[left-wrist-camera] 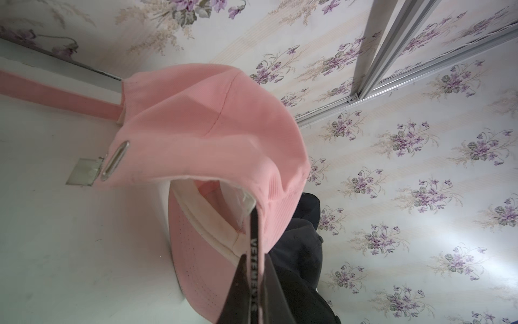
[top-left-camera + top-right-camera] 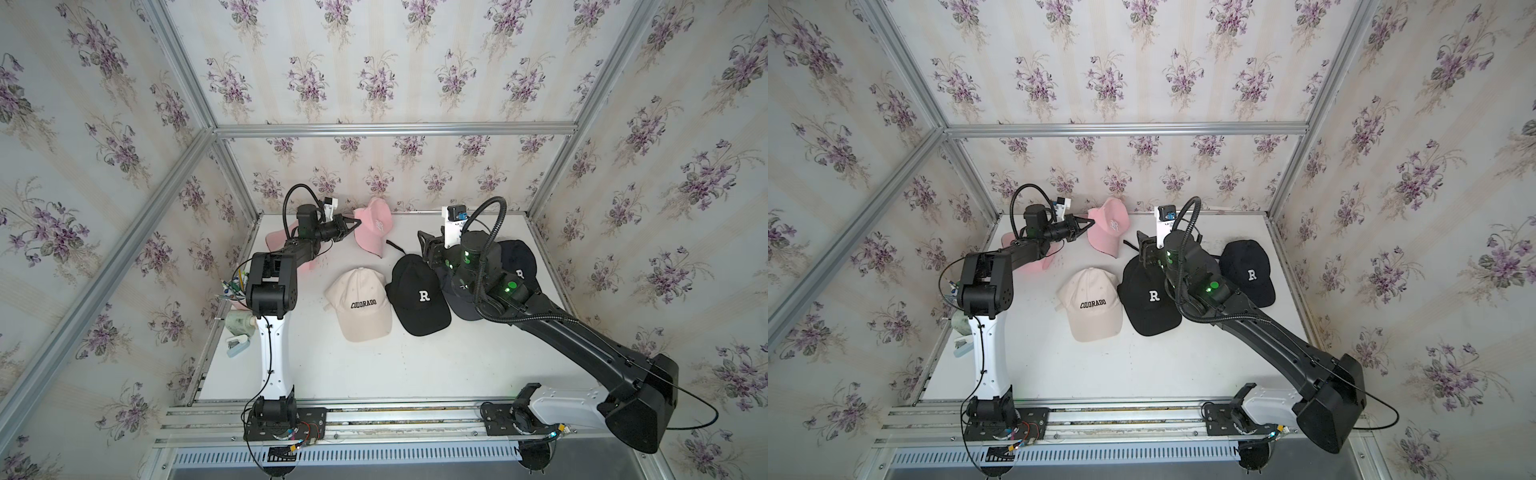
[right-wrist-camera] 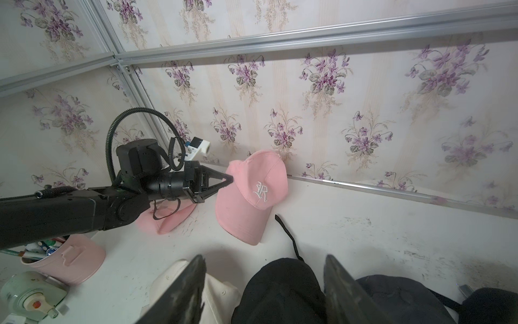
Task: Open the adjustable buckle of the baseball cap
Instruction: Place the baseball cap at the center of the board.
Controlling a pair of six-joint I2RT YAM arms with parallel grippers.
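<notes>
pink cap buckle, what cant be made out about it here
- Buckle: hidden in both top views behind the pink cap; the left wrist view shows it blurred, latch state unclear.
- Strap: end cut off by the left wrist view's edge.
- Second pink cap: mostly covered by the left arm in both top views.

White table (image 2: 415,365), pink cap (image 2: 374,230), beige cap (image 2: 361,307)

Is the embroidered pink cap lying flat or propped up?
Propped up: embroidered pink cap stands brim-down, rear edge pinched in the shut left gripper.
</notes>
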